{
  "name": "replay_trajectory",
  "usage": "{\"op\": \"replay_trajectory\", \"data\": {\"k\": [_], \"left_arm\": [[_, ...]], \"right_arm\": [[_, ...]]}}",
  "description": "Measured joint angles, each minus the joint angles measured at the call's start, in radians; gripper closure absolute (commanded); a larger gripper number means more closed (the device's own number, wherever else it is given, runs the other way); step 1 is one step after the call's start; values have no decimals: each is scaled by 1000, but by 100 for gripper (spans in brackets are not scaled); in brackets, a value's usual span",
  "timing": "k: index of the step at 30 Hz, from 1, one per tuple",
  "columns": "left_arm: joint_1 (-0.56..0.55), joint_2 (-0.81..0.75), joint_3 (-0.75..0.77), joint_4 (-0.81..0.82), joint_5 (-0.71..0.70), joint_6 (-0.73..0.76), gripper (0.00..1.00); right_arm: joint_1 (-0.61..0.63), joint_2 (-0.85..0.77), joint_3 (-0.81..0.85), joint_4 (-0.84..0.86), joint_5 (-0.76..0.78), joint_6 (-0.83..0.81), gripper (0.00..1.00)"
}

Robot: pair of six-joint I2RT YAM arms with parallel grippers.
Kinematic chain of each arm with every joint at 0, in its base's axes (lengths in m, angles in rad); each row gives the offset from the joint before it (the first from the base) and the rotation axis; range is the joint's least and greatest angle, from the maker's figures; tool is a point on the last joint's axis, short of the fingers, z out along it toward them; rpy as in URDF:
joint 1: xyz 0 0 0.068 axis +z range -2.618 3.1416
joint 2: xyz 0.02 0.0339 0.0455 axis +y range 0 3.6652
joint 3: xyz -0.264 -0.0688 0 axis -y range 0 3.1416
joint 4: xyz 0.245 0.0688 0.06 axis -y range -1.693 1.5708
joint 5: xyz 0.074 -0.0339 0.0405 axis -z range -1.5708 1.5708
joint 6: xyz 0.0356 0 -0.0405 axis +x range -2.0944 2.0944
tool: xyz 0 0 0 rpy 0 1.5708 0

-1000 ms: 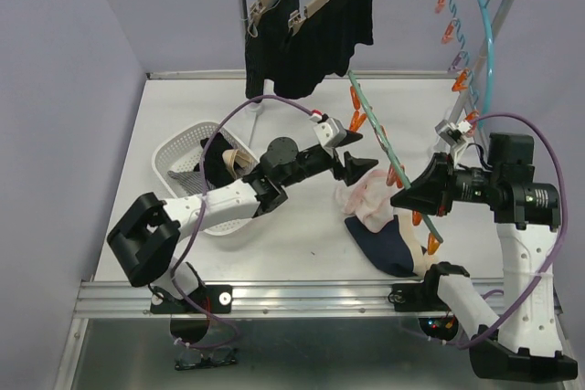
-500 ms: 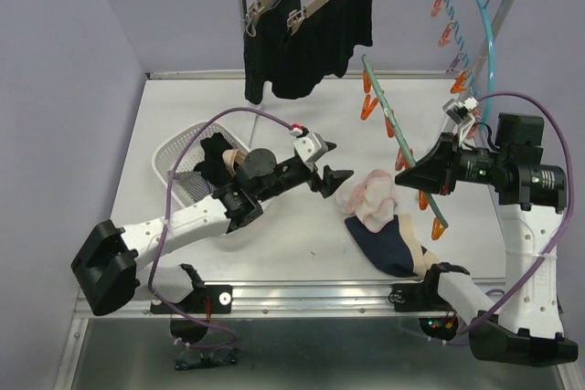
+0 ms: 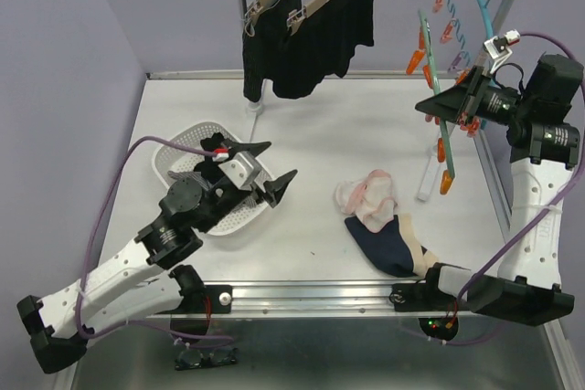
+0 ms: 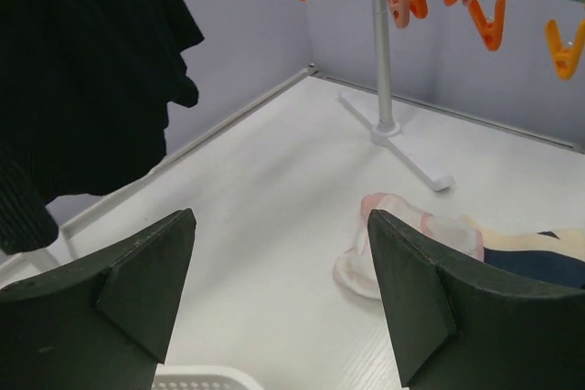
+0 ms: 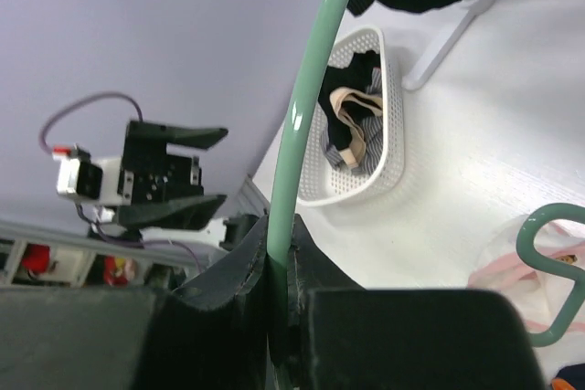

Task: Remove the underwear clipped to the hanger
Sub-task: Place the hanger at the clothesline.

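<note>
Right end effector (image 5: 274, 244) clenched on pale green plastic peg hanger (image 5: 297, 107) | left end effector (image 3: 277, 160) wide open, empty | black cloth boxer shorts (image 3: 311, 34) hang clipped well beyond it | imo tug down right by the metal clips (image 3: 297, 17), not the hem

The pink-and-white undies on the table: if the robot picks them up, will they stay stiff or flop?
Probably flop: the pink-and-white undies lie crumpled in soft folds. They look thin, so likely light. Pushed, they would probably bunch up rather than slide neatly.
</note>
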Motion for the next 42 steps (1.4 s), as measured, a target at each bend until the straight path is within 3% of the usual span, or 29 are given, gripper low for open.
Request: {"op": "replay_trajectory", "data": {"k": [4, 11, 17, 30, 36, 42], "left_arm": [[0, -141, -95, -43, -63, 24, 10], [0, -315, -227, -84, -114, 26, 10], [0, -390, -277, -91, -142, 6, 10], [0, -394, -280, -91, -150, -8, 10], [0, -383, -281, -91, -148, -8, 10], [0, -369, -282, -92, -139, -7, 10]], "right_arm": [[-2, 49, 53, 207, 69, 270, 100], [-3, 121, 100, 486, 190, 576, 100], [-2, 203, 152, 574, 259, 687, 100], [-3, 272, 164, 640, 336, 830, 95], [-3, 284, 126, 658, 341, 856, 84], [-3, 268, 80, 696, 340, 860, 45]]}}
